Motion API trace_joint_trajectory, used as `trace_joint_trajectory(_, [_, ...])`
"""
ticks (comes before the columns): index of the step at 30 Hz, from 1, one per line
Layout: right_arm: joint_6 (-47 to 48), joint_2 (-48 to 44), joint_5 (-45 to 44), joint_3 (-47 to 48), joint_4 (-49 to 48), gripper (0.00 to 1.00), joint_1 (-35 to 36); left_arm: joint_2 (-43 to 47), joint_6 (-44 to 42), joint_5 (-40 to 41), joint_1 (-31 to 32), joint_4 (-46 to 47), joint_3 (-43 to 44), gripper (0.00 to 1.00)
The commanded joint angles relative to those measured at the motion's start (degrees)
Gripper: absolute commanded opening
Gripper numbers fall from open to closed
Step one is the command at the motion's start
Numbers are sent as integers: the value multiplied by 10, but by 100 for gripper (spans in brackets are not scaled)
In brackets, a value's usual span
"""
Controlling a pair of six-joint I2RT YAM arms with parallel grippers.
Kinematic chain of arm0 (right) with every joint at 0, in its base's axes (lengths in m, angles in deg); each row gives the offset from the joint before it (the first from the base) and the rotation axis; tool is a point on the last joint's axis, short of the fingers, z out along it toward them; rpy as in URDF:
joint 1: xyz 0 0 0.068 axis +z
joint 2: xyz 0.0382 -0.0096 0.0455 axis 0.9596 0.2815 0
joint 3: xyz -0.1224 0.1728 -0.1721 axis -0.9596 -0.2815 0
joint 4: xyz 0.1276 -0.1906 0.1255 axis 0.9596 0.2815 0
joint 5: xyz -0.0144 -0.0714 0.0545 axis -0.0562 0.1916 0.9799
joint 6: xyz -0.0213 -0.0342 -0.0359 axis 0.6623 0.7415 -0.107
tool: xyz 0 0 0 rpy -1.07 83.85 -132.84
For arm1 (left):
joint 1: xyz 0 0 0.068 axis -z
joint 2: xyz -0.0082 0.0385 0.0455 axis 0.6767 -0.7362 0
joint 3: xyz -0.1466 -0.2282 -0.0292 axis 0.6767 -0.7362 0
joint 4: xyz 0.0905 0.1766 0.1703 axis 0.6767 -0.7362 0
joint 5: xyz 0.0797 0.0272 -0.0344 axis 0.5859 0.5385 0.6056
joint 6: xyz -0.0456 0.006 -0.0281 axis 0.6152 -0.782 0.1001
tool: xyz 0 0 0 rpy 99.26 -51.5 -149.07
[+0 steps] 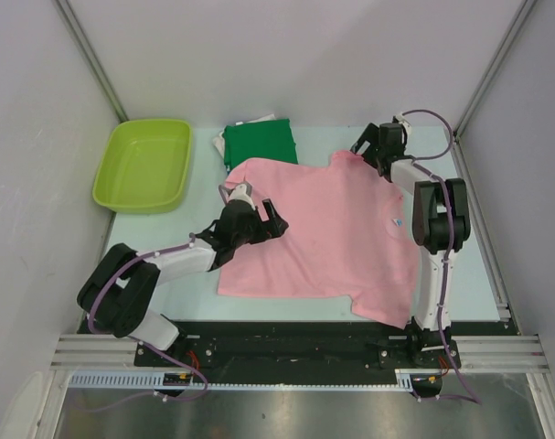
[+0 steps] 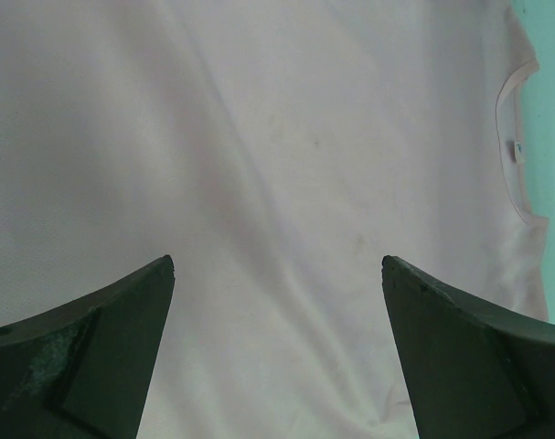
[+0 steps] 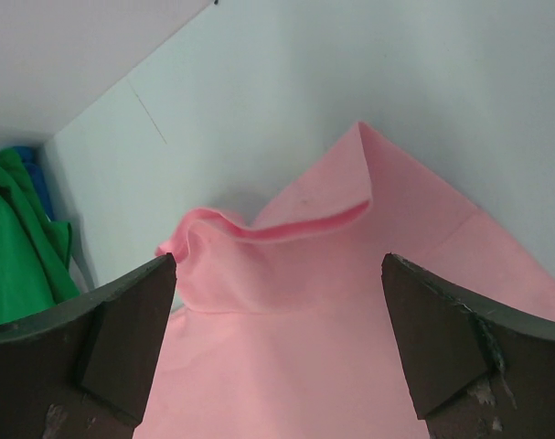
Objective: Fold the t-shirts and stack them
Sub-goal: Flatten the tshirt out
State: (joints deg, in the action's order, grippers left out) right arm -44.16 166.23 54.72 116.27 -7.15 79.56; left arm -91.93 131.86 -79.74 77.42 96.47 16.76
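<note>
pink t-shirt (image 1: 323, 238) mid-frame; left end effector (image 2: 277, 274) and right end effector (image 3: 277, 265) spread, empty.
its upper edge hides part of the green shirt (image 1: 259, 144).

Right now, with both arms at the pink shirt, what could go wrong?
1. The sleeve before the open right fingers is curled over; a grasp there may fold the crease in.
2. The pink t-shirt meets the folded green t-shirt at its far corner; pulling might drag that stack askew.
3. The open left fingers hang over mid-cloth, not an edge, and may bunch it.
</note>
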Motion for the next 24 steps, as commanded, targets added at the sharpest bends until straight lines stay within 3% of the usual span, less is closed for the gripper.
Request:
trace_joint_trajectory(1, [-13, 37, 5, 66, 10, 100, 1, -5, -6, 10, 4, 8, 9, 100])
trace_joint_trajectory(24, [-77, 192, 16, 267, -66, 100, 0, -23, -21, 17, 4, 2, 12, 100])
